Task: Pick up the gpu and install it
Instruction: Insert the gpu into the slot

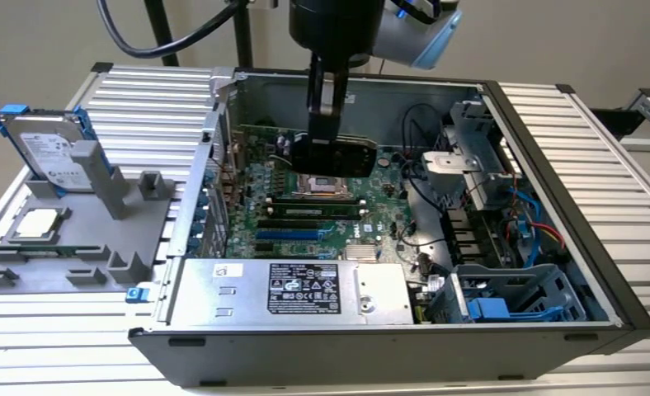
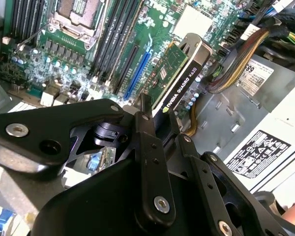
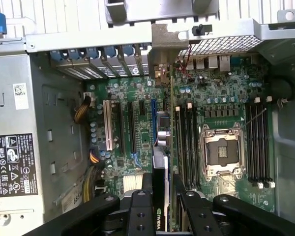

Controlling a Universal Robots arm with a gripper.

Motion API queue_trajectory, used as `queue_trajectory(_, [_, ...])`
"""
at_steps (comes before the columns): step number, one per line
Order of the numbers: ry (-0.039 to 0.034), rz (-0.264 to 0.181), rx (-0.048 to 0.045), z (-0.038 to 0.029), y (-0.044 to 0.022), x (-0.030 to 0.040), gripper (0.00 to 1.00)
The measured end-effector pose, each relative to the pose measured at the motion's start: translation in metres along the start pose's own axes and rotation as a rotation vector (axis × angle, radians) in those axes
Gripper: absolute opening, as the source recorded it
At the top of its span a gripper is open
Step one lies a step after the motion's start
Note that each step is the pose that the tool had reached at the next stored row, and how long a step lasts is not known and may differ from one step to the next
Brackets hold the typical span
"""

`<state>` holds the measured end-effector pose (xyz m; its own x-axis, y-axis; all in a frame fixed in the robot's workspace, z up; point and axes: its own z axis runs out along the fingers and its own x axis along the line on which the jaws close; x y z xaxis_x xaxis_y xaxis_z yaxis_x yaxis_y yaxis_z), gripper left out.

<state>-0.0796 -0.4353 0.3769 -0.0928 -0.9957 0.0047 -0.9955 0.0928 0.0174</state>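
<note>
end effector (image 2: 159, 117) clenched on the gpu (image 2: 179, 73), i hold it over the motherboard (image 2: 83, 69); white lettering marks its black edge.

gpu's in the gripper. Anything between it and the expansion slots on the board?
Nothing visible. The gripper holds the gpu over the motherboard, near the blue slot. That slot and the black slot look empty; the cables lie off to the side. Directly beneath the card is hidden.

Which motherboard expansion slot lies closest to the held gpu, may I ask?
The blue slot, just beside the gpu; the black slot and white slot sit farther off.
</note>
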Motion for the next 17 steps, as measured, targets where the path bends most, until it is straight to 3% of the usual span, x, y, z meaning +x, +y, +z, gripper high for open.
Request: queue_trajectory(17, [0.0005,0.000,0.0001,0.0097,-0.0002,-0.0001,0.00])
